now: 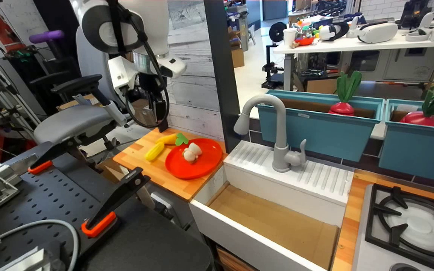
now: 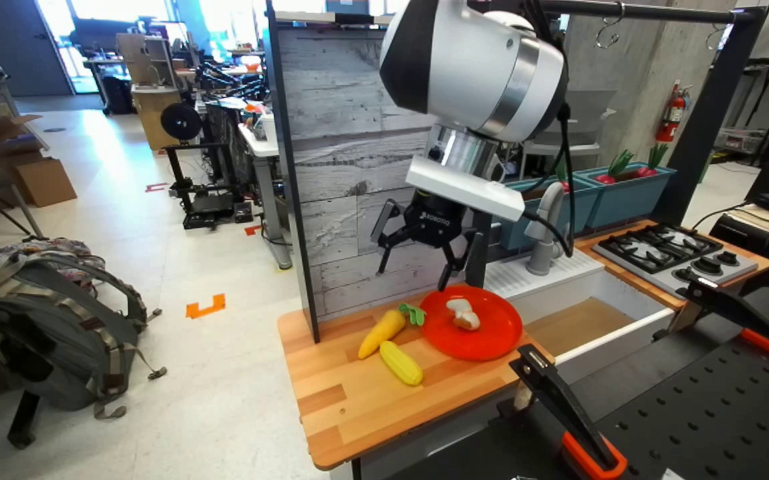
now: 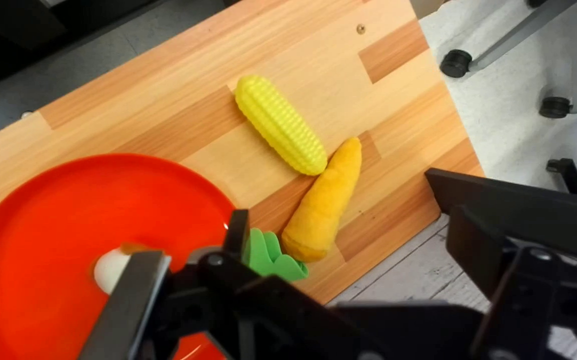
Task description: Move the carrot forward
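The carrot lies on the wooden counter, a yellow-orange body with a green leafy end. It shows in both exterior views (image 1: 168, 139) (image 2: 383, 333) and in the wrist view (image 3: 324, 205). Its green end points to the red-orange plate (image 1: 177, 171) (image 2: 471, 352) (image 3: 138, 200), close to the rim. My gripper (image 2: 412, 280) (image 3: 336, 196) is open and empty, held above the counter over the carrot and plate area. In the wrist view one finger partly hides the green leaves. In an exterior view the gripper (image 1: 159, 109) is partly hidden by cables.
A yellow corn cob (image 1: 155, 151) (image 2: 400, 363) (image 3: 282, 125) lies beside the carrot. A cream-white lump (image 1: 191, 152) (image 2: 463, 315) (image 3: 111, 270) sits on the plate. A grey wood-look wall panel (image 2: 351, 153) stands behind the counter (image 2: 331, 413). A sink (image 1: 277, 222) with a faucet (image 1: 281, 131) adjoins the counter.
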`<state>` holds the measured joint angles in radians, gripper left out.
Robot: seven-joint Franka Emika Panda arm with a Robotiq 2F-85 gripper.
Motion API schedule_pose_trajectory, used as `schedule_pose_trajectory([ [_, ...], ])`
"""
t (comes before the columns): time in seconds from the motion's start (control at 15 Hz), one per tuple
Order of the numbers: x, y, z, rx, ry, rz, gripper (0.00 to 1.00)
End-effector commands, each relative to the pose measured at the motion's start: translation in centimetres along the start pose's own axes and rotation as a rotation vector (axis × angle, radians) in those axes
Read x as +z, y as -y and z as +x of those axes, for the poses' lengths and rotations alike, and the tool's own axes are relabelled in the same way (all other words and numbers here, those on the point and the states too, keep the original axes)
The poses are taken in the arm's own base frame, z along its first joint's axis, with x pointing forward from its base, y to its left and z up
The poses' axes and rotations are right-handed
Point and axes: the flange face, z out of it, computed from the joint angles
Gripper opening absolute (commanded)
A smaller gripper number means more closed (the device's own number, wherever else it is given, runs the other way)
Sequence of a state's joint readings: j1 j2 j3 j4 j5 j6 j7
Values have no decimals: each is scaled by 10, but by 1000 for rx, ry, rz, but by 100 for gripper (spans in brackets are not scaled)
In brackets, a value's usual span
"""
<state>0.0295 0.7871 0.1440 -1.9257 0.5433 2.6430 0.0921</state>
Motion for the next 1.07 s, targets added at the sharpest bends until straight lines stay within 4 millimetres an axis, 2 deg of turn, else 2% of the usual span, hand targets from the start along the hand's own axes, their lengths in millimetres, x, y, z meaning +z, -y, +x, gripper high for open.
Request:
schedule_pose_trajectory([
  [0.0,23,7,10,-5,-92,1,100],
  [0.33,48,7,9,-20,-127,-17,100],
  [1.0,88,17,11,-52,-59,-68,100],
])
